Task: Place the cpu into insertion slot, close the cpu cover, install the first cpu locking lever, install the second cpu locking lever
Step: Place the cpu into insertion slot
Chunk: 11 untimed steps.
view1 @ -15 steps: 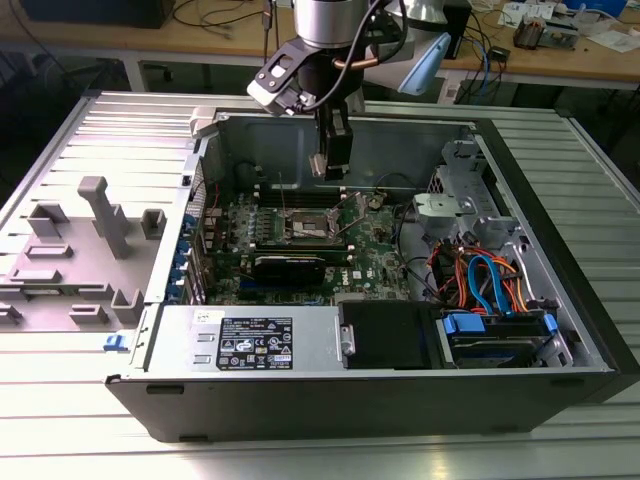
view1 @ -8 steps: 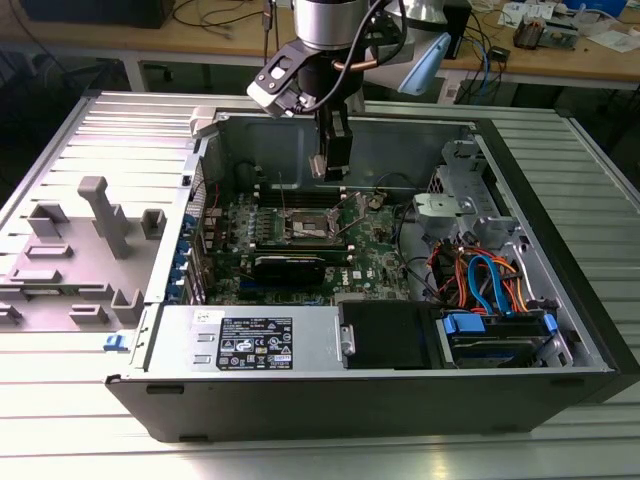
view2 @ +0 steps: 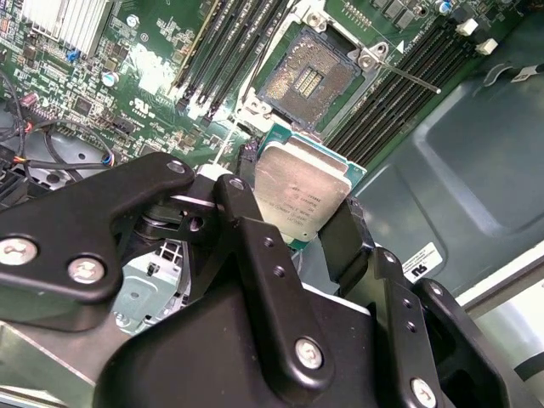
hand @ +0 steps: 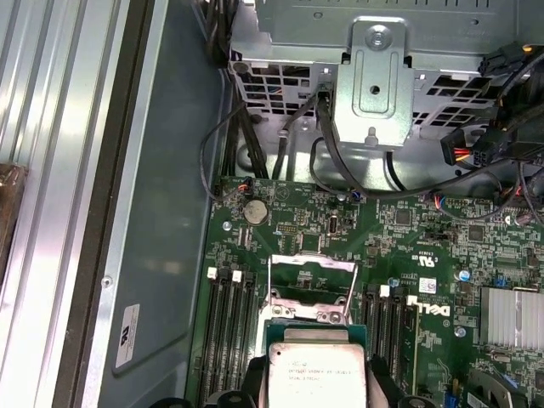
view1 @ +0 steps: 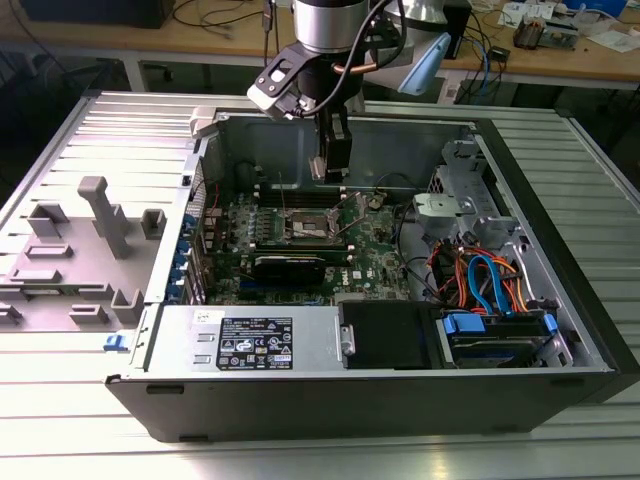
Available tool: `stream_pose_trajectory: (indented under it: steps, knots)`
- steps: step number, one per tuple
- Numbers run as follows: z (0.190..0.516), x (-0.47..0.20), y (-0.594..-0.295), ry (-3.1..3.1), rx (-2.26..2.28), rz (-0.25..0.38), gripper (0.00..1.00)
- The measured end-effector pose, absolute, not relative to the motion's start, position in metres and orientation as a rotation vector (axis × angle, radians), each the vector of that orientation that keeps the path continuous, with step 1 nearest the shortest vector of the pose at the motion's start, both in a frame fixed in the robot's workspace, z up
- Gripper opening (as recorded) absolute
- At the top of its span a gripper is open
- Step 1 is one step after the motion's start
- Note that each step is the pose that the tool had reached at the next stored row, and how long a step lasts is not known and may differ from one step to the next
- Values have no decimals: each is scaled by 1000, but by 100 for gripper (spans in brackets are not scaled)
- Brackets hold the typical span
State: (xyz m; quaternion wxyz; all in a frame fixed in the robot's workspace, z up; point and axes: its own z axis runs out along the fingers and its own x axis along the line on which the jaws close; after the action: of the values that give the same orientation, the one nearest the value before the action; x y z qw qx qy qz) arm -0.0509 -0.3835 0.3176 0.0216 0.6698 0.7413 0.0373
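The cpu point(view2: 299, 194) is a pale silvery square chip, and my gripper point(view2: 296, 206) is shut on it by its edges, with a black finger point(view2: 240, 212) on either side. In the exterior view my gripper point(view1: 331, 168) hangs inside the open case, a little above the green motherboard point(view1: 375, 250). The insertion slot point(view2: 308, 78) lies open with its dark centre showing, just ahead of the chip. The cpu cover point(hand: 311, 263), a thin silver frame, stands raised over the slot. A thin metal locking lever point(view2: 410, 78) sticks out unlatched beside the socket.
Long black memory slots point(view2: 229, 47) flank the socket on both sides. A silver drive cage point(hand: 374, 81) with loose cables, a finned heat sink point(hand: 510, 316) and the case wall point(hand: 161, 212) surround it. On the table at the exterior view's left sits a grey fixture point(view1: 95, 235).
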Motion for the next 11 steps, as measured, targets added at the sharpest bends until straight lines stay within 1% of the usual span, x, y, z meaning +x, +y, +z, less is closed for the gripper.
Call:
stream_pose_trajectory:
  steps: [11]
  knots:
    - [317, -51, -385, 2297, 2076, 116, 55]
